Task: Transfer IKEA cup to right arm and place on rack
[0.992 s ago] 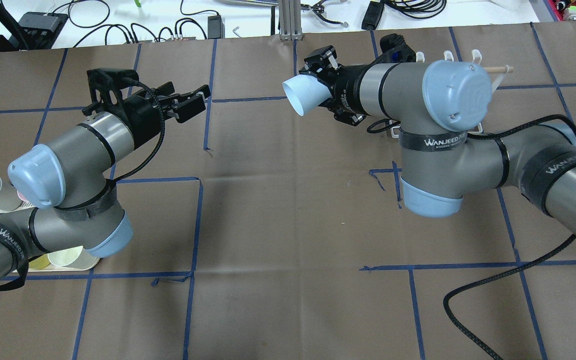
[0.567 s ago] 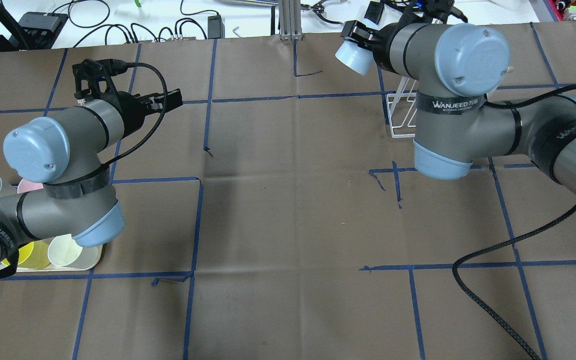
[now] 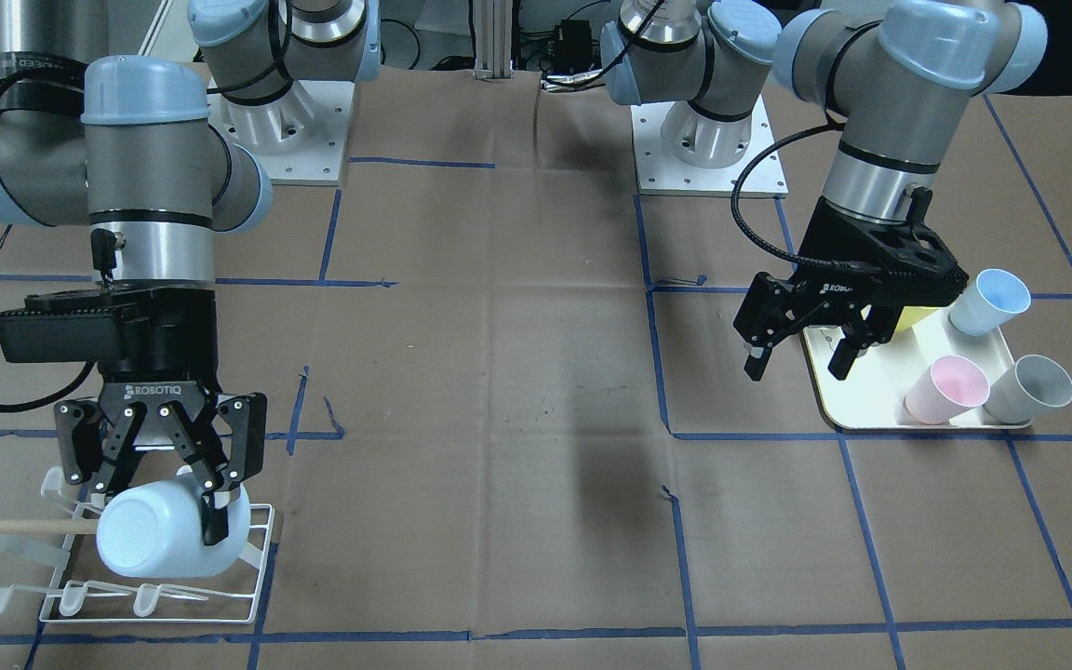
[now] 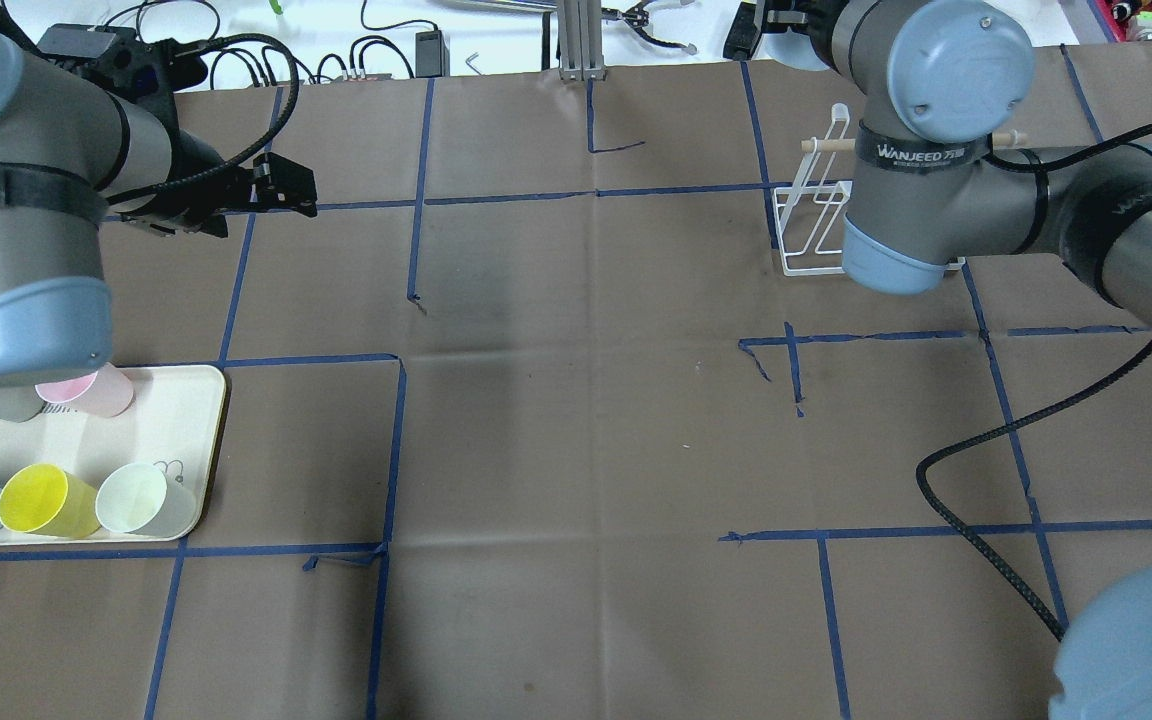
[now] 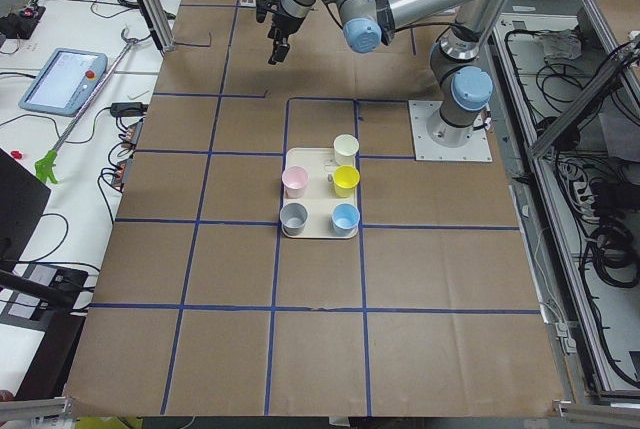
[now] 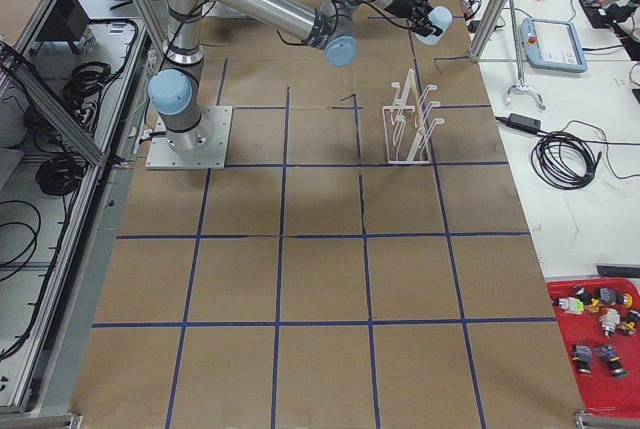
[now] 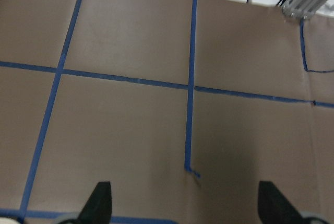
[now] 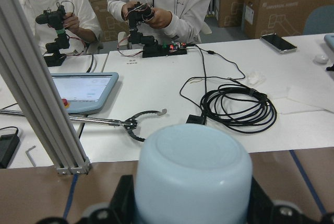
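My right gripper point(image 3: 160, 502) is shut on a pale blue cup point(image 3: 164, 538), held on its side with its base toward the front-facing camera. It hangs over the white wire rack point(image 3: 252, 568) beside the wooden dowel point(image 3: 15, 527). I cannot tell whether the cup touches the prongs. The cup's base fills the lower middle of the right wrist view point(image 8: 193, 172). In the overhead view the rack point(image 4: 816, 235) stands at the far right, partly under the right arm. My left gripper point(image 3: 797, 363) is open and empty over the table beside the tray. Its fingertips point(image 7: 99, 205) frame bare table.
A cream tray point(image 4: 161, 420) at the robot's left holds several cups: yellow point(image 4: 46, 500), cream point(image 4: 141, 498), pink point(image 3: 950, 386), grey point(image 3: 1029, 389), blue point(image 3: 987, 300). A black cable point(image 4: 986, 440) trails over the right side of the table. People sit at the white bench beyond the far edge.
My right arm has swung the cup from mid-table toward the far edge, over the rack. My left arm has pulled back to its own side with its gripper open.
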Motion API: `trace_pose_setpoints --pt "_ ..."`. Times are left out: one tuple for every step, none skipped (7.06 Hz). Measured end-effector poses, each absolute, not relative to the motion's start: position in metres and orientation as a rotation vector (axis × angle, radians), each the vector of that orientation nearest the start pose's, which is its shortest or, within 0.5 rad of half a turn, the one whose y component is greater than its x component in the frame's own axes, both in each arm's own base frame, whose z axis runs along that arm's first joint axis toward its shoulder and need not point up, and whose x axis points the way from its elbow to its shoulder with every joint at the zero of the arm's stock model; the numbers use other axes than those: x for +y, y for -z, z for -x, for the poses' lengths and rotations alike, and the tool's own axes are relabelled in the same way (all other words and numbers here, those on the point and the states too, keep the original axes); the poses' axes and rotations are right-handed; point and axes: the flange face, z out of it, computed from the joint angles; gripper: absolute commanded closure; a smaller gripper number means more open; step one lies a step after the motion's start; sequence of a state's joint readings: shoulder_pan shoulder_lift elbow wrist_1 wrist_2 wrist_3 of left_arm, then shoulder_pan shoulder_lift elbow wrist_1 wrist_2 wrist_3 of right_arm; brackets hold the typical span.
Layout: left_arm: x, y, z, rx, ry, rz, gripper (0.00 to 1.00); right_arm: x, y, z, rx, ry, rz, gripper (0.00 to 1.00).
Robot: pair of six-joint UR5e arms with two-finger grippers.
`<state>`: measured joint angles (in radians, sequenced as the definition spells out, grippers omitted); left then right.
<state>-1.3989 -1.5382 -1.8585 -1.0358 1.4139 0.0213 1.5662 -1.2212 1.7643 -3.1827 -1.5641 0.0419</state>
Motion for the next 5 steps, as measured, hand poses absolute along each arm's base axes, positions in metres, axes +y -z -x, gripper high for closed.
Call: trace_pose_setpoints --pt "-0.498 -0.431 0.063 3.248 0.278 0.215 0.01 -0.624 -0.391 -0.117 2.697 1.659 -0.006 0.67" --pt "-0.487 -0.431 0.058 3.214 0.112 0.189 0.01 -0.631 -0.378 -0.105 2.703 1.712 0.024 0.69" --pt "-0.479 -0.427 0.049 3.156 0.012 0.121 0.01 -0.640 -0.363 -0.094 2.703 1.746 0.027 0.68" --pt "-0.473 -0.427 0.042 3.123 -0.034 0.067 0.01 -0.650 -0.347 -0.086 2.689 1.787 0.021 0.68" --pt "-0.470 -0.427 0.037 3.110 -0.053 0.042 0.01 -0.659 -0.335 -0.083 2.679 1.809 0.018 0.68"
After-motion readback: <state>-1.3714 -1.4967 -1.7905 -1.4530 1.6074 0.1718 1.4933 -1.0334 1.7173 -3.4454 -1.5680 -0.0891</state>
